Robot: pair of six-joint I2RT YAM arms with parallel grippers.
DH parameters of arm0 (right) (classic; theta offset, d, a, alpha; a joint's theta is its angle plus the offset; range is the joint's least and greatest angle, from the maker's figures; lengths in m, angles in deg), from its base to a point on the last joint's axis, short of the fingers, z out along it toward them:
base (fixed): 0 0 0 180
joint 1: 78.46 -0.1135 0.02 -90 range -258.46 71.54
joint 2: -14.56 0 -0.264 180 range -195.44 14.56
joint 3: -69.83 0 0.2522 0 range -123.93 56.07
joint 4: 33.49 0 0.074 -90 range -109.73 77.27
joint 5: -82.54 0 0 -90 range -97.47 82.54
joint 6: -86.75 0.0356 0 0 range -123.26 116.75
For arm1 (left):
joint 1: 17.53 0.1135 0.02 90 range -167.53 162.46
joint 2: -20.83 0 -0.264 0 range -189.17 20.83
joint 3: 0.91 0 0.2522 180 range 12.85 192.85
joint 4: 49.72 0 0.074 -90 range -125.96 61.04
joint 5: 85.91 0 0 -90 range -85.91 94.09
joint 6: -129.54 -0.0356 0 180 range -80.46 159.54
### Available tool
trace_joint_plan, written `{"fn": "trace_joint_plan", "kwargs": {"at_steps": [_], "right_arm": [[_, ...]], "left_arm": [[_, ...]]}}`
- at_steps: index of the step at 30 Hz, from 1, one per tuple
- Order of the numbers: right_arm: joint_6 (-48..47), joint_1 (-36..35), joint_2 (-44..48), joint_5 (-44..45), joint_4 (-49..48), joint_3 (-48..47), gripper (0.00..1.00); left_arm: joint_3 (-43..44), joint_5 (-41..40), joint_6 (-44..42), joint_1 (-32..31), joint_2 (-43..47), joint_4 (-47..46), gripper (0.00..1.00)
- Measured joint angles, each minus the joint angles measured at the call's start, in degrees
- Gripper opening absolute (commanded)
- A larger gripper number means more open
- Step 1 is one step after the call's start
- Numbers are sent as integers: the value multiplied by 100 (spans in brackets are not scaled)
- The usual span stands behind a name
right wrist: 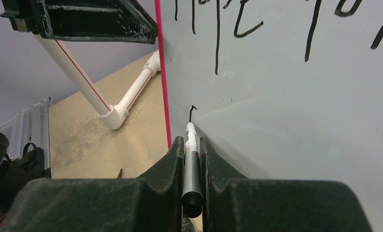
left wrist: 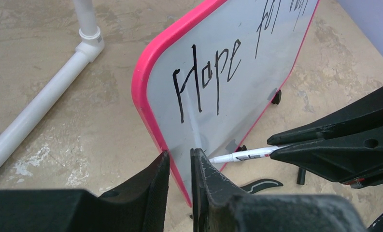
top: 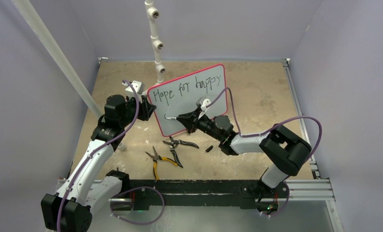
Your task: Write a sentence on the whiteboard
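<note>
My left gripper (left wrist: 179, 162) is beside the left rim of the small, red-framed whiteboard (top: 182, 104), which stands propped upright. My right gripper (right wrist: 190, 145) is clamped tight on a thin white marker pen (right wrist: 191, 179), its tip touching the board's lower left, under the black handwritten sentence (top: 187, 87). If I press too hard, the board may tip back or the pen may slip.

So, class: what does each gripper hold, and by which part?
Right gripper holds the marker by its barrel; left gripper holds nothing.
</note>
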Motion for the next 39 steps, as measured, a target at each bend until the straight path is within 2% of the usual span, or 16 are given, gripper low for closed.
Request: {"fn": "trace_joint_plan", "kwargs": {"at_steps": [17, 39], "right_arm": [[-61, -39, 295, 557, 186, 101, 0], [-149, -39, 306, 782, 48, -173, 0]], "left_arm": [[0, 24, 0, 0, -13, 0, 16], [0, 155, 0, 0, -39, -4, 14]]}}
